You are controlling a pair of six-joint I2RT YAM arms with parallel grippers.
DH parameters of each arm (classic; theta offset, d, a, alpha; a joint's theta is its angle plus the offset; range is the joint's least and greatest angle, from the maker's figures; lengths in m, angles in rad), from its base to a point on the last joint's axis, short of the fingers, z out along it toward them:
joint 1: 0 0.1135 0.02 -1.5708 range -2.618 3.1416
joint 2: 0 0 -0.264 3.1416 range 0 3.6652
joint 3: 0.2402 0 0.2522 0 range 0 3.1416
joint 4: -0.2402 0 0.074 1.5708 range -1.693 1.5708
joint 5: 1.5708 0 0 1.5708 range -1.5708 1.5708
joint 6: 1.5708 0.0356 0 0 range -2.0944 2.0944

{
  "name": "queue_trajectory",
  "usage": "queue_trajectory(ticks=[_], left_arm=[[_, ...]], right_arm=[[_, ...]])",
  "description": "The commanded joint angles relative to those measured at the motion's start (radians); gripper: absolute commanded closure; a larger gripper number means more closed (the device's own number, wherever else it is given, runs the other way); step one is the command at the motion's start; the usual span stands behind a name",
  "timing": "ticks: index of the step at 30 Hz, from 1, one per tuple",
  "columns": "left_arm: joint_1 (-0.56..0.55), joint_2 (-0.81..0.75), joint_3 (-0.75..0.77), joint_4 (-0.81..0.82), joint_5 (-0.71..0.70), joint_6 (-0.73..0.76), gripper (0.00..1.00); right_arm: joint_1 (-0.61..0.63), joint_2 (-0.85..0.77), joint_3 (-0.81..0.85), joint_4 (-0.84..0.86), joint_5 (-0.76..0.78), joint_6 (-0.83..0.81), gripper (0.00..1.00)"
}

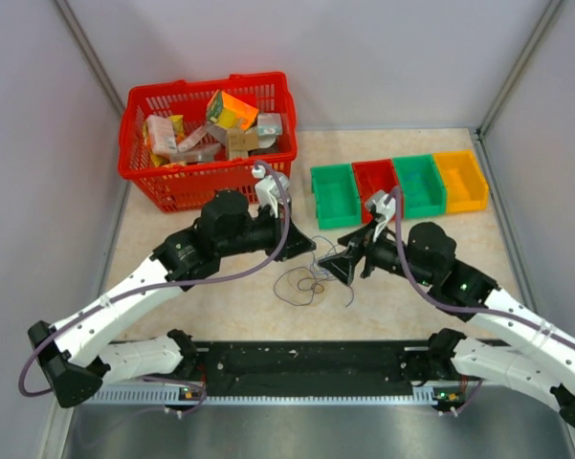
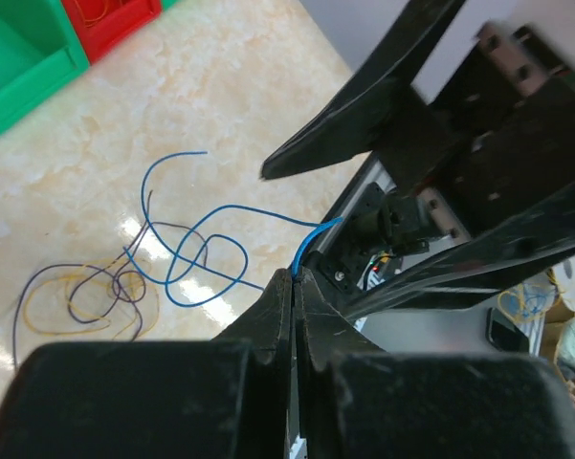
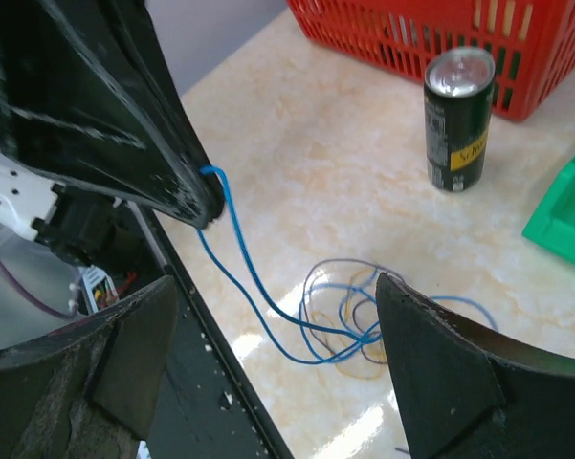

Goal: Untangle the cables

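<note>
Left jaws pinch the blue cable [image 2: 268, 212]; right jaws, wide open, should close on the held-up blue cable, then the left lets go.

Left claw [image 2: 295, 277] clamped, right claw [image 3: 277, 282] agape

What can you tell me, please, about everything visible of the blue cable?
The blue cable is a thread-thin, flexible wire. One part is pinched in the shut left gripper and held up; from there it droops to the pale marbled table, lying in loose loops that cross the purple-grey and yellowish cables. One free end lies apart from the tangle.
</note>
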Motion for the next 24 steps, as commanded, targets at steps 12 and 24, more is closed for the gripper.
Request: queue_trajectory(ticks=[12, 24], left_arm=[[0.088, 0.078, -0.017, 0.216, 0.163, -0.15, 1.0], [0.235, 0.022, -0.075, 0.265, 0.295, -0.074, 0.56]], right_arm=[[0.132, 0.055, -0.187, 0.313, 0.307, 0.057, 0.54], [0.093, 0.059, -0.161, 0.305, 0.448, 0.089, 1.0]])
